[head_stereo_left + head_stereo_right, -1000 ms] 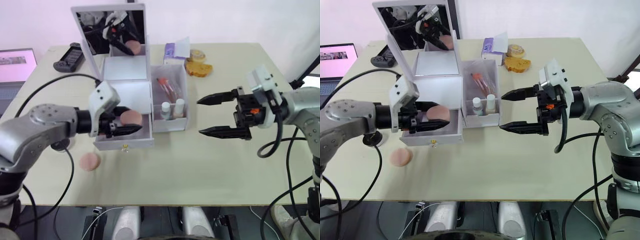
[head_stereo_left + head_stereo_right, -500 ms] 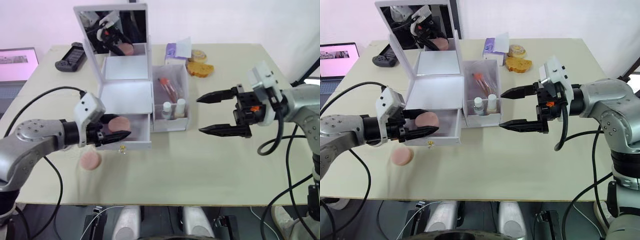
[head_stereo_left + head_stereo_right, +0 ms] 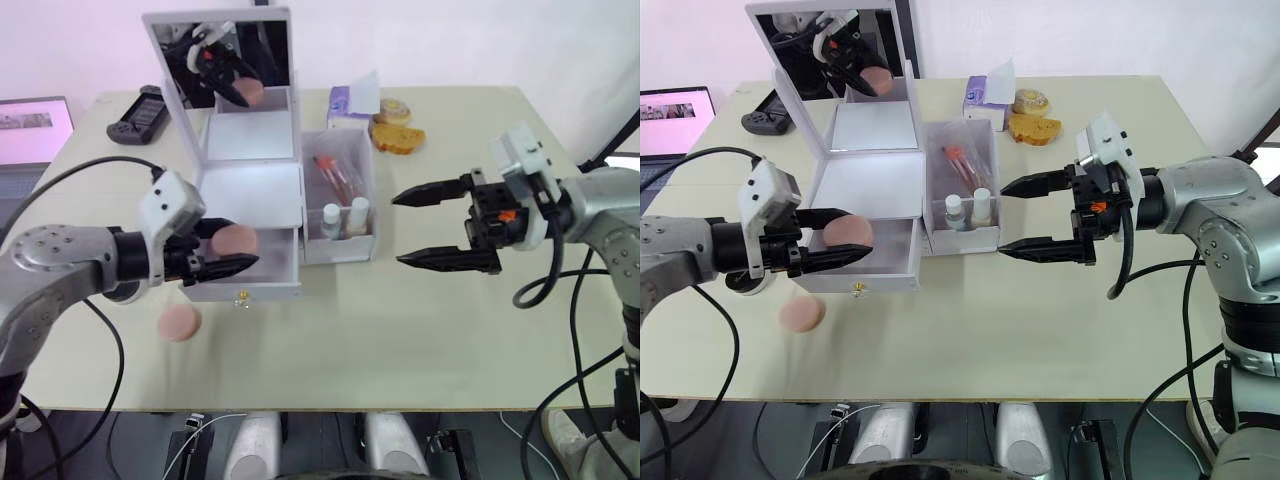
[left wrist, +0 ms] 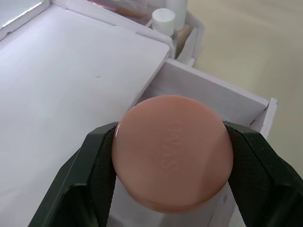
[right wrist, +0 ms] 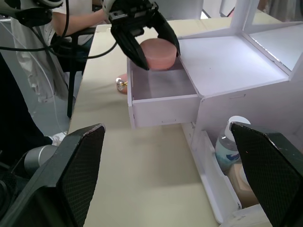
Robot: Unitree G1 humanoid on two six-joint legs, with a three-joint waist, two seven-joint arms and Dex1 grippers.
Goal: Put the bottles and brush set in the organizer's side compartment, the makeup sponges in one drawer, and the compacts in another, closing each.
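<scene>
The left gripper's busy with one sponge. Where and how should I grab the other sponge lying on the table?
Grip the loose sponge across its round edge, coming straight down from above. It lies flat on the table as a low disc, just in front of the open drawer, with bare table around it, so the fingers can likely straddle its sides. The left gripper is nearest.

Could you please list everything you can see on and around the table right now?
Organizer: one, white, mirror lid up, table's middle-left.
Drawer: one, white, pulled open at the organizer's front.
Bottles: two, white-capped, in the side compartment.
Brush set: one, clear pack, in the side compartment behind the bottles.
Sponges: two, pink; one held over the drawer, one on the table in front.
Baked goods: two, yellowish, far edge.
Controller: one, black, far left.
Laptop: one, left edge.
Left end effector: shut on a sponge.
Right end effector: open, beside the organizer.
</scene>
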